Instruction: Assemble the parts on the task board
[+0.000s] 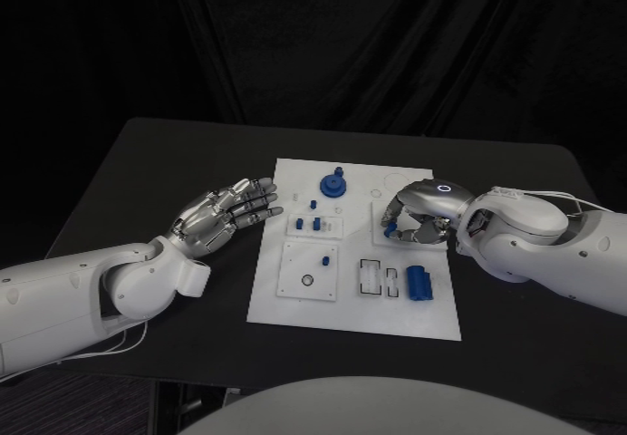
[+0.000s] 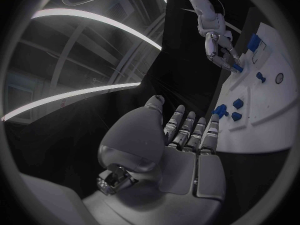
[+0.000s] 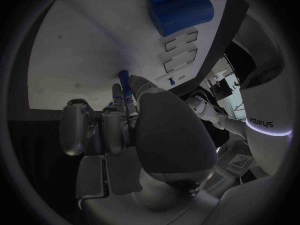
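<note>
Right hand [image 1: 420,217] of mine sits curled over the right side of the white task board [image 1: 294,308], fingers pinching a small blue peg [image 3: 124,77] whose tip touches the plate. My left hand [image 1: 233,210] hovers just off the board's left edge, fingers spread, holding nothing. I see two blue cylinders [image 1: 419,281] lying side by side near the board's right edge, and a blue round knob [image 1: 334,185] standing near its far edge.

right hand [image 1: 419,220] | fingertips hide small blue part [image 3: 124,78] (grip unclear)
</note>
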{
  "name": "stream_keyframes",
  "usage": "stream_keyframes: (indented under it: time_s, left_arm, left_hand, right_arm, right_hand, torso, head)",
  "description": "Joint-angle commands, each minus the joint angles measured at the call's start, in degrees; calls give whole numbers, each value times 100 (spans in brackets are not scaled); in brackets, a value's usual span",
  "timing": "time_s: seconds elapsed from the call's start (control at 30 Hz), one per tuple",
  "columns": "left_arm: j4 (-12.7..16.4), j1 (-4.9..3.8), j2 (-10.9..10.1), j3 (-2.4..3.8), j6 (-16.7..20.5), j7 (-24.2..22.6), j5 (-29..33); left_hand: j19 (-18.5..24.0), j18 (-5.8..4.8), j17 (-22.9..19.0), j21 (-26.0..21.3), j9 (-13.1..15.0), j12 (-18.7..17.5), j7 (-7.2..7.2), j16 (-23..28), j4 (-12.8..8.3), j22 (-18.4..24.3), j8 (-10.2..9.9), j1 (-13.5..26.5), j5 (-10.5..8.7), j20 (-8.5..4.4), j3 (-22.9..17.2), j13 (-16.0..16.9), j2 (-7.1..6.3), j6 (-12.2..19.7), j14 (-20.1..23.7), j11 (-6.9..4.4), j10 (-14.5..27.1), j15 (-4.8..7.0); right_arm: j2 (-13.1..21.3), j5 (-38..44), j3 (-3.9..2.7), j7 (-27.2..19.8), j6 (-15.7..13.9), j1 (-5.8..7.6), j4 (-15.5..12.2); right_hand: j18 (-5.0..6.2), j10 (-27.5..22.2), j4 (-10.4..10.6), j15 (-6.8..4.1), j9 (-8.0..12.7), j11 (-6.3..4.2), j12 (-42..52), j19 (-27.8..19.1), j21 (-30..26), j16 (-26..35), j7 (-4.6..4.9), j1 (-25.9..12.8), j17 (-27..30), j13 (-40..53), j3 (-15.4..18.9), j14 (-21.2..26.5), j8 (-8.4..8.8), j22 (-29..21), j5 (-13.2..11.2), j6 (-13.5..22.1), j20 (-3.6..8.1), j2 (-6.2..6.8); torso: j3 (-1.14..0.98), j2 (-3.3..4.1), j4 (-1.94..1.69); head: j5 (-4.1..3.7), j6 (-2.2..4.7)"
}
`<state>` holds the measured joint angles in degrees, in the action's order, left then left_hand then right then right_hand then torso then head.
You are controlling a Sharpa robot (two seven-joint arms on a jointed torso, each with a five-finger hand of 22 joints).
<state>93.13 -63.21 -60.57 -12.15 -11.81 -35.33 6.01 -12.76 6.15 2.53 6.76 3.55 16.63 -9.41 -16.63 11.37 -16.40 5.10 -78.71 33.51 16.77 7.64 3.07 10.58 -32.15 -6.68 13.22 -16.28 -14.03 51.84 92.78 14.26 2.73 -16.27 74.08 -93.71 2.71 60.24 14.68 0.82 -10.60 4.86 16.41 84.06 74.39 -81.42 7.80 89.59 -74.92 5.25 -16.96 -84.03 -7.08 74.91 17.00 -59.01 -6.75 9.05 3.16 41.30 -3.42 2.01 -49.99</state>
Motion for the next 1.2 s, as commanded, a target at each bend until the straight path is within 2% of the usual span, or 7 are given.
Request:
stream_keyframes:
  time_s: [0.03, 0.3, 0.37, 0.6, 0.83, 1.03, 1.2]
  left_arm:
    - [7, 13, 4, 4, -93, -78, 17]
    - [5, 22, -7, 4, -75, -38, 17]
    - [6, 24, -9, 4, -71, -28, 17]
    - [7, 29, -10, 4, -56, 2, 17]
    - [16, 31, -17, 4, -34, 12, 17]
    - [24, 32, -18, 4, -10, 14, 17]
    - [22, 33, -17, 4, 1, 17, 17]
  left_hand:
    - [-33, 32, 2, 23, 7, 19, -428, -9, -34, 1, 25, -2, 25, 0, -13, 8, -5, -39, -31, 12, -45, -13]
    - [-31, 31, 2, 23, 8, 20, -429, -12, -33, 4, 28, -1, 25, 0, -16, 7, 0, -49, -31, 14, -46, -13]
    - [-33, 30, 1, 25, 9, 20, -431, -10, -33, 2, 29, 0, 25, 0, -17, 7, 2, -53, -30, 16, -45, -13]
    - [-33, 30, 1, 25, 9, 20, -431, -10, -33, 2, 29, 0, 25, 0, -17, 7, 2, -53, -30, 16, -45, -13]
    - [-33, 30, 1, 25, 9, 20, -431, -10, -33, 2, 29, 0, 25, 0, -17, 7, 2, -53, -30, 16, -45, -13]
    - [-36, 28, 2, 28, 10, 30, -436, -20, -33, -3, 34, 3, 23, 0, -19, 8, 6, -67, -32, 20, -53, -14]
    - [-38, 28, 3, 30, 12, 36, -438, -26, -33, -5, 38, 5, 23, 0, -19, 9, 7, -79, -35, 23, -59, -14]
  right_arm:
    - [-1, 35, -4, -54, -70, -14, -5]
    - [16, 35, -7, -38, -114, -13, -53]
    - [30, 35, -8, -25, -113, -12, -76]
    - [104, 35, -17, 10, -190, 11, -214]
    - [209, 35, -25, 59, -277, 282, -492]
    - [297, 35, -26, 90, -304, 538, -871]
    - [213, 57, -25, 89, -341, 607, -1127]
  right_hand:
    - [81, 129, -20, -71, -67, -28, -21, -12, -29, 27, -20, 68, -65, 14, -68, -202, -74, 1048, 21, -124, 57, -10]
    - [88, 450, -141, -154, -223, -127, -7, -21, -50, 59, -86, 163, -24, 50, -167, -199, -205, 1040, 10, -341, 130, -65]
    - [98, 559, -198, -192, -287, -165, -27, -42, -104, 117, -108, 208, 52, 64, -252, -178, -230, 1023, -208, -380, 169, -81]
    - [109, 647, -255, -214, -353, -188, -60, -63, -161, 175, -120, 234, 125, 77, -357, -162, -246, 1006, -272, -410, 194, -66]
    - [107, 703, -288, -225, -408, -198, -94, -61, -163, 189, -125, 227, 132, 89, -438, -167, -260, 1006, -344, -439, 209, -45]
    - [107, 718, -293, -229, -429, -202, -109, -60, -163, 192, -129, 215, 132, 93, -460, -169, -265, 1006, -372, -449, 213, -34]
    - [109, 727, -300, -231, -442, -204, -119, -63, -174, 202, -132, 209, 146, 95, -471, -167, -268, 1004, -383, -456, 215, -22]
  torso:
    - [-1, 1, 3]
    - [-1, -4, -1]
    - [-2, -3, -1]
    - [-1, -6, 6]
    - [0, -4, 5]
    - [1, -3, -5]
    - [5, 0, -5]
  head:
    - [10, -1]
    - [15, -1]
    - [18, -1]
    - [53, -1]
    - [73, -1]
    - [94, -1]
    - [145, -1]
